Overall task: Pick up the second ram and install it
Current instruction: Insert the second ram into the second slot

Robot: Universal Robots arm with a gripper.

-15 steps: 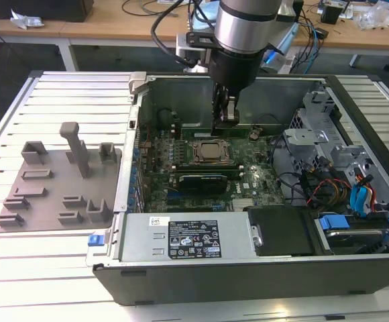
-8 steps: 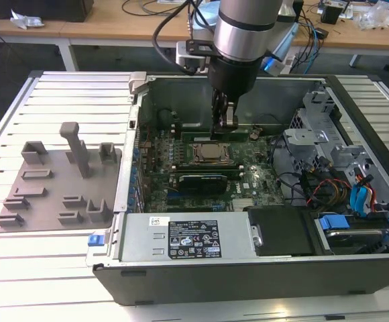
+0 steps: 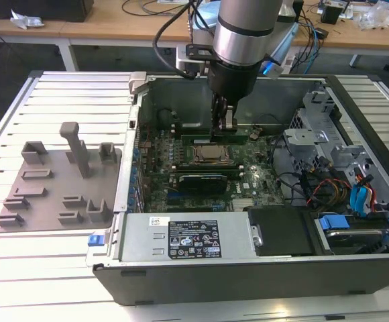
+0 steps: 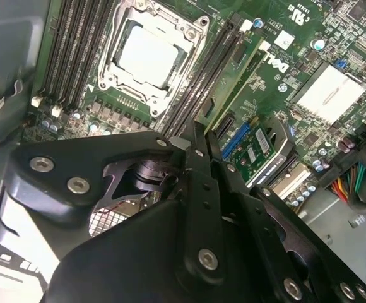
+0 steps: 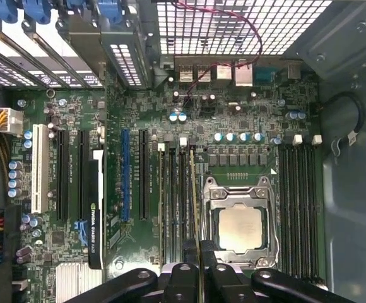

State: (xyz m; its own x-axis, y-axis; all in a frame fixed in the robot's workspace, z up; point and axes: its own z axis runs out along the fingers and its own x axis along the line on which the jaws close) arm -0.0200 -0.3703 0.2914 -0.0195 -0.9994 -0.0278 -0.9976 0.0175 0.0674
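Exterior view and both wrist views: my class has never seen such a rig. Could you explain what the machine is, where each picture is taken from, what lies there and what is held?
The machine is a robot arm with a gripper at its tip. The exterior view comes from a camera off the arm. It shows the arm reaching down into an open computer case on a slatted table. A grey tray with moulded holders lies at that view's left. Both wrist views come from cameras riding on the arm, looking down at the green motherboard. There, the gripper is at a ram, a thin green memory stick held on edge in the air above the slots beside the CPU socket. The gripper is clamping the ram.
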